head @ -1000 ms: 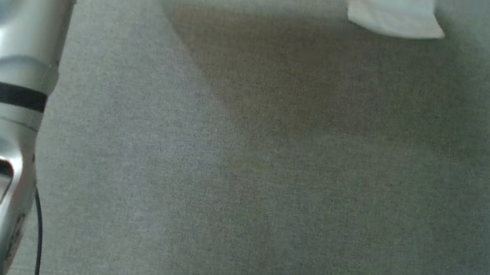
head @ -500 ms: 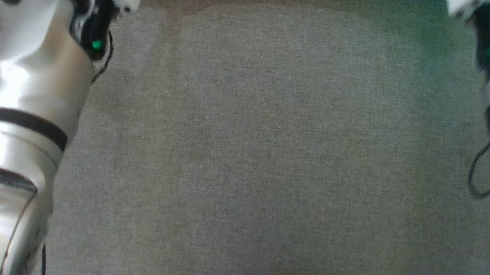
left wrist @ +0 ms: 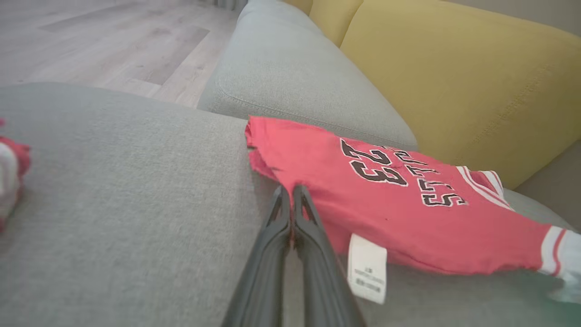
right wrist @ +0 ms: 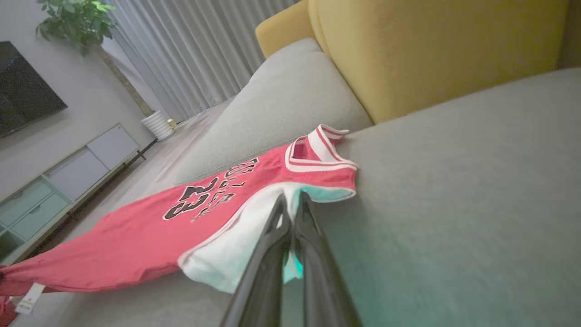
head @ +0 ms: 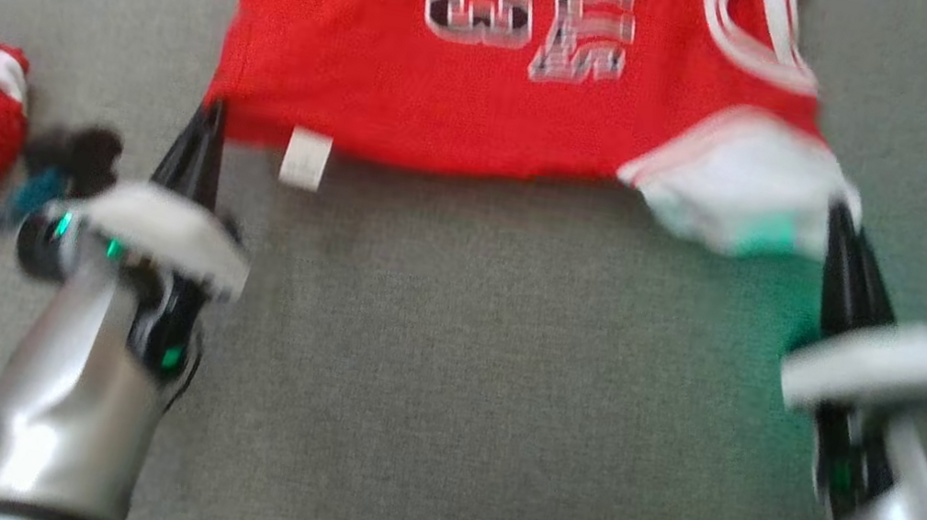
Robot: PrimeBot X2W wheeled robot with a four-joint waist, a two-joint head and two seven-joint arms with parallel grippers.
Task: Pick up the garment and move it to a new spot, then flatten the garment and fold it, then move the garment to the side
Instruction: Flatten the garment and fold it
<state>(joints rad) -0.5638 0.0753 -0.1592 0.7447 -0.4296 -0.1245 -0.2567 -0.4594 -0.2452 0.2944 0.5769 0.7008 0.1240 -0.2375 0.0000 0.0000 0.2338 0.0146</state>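
Head view: we note the red number-23 jersey (head: 452, 100) spread across the far part of the grey seat cushion (head: 501, 378), its near edge strung between the left gripper (head: 209, 116) and right gripper (head: 837, 219).
Left wrist view: the left gripper is closed, pinching the hem corner just beside the care label (left wrist: 366, 268).
Right wrist view: the right gripper is closed on the white armhole panel (right wrist: 218, 254).
We judge these pinches pull the cloth flat.

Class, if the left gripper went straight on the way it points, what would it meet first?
The red jersey: the shut left gripper has its tips at the jersey's hem corner, apparently pinching it.
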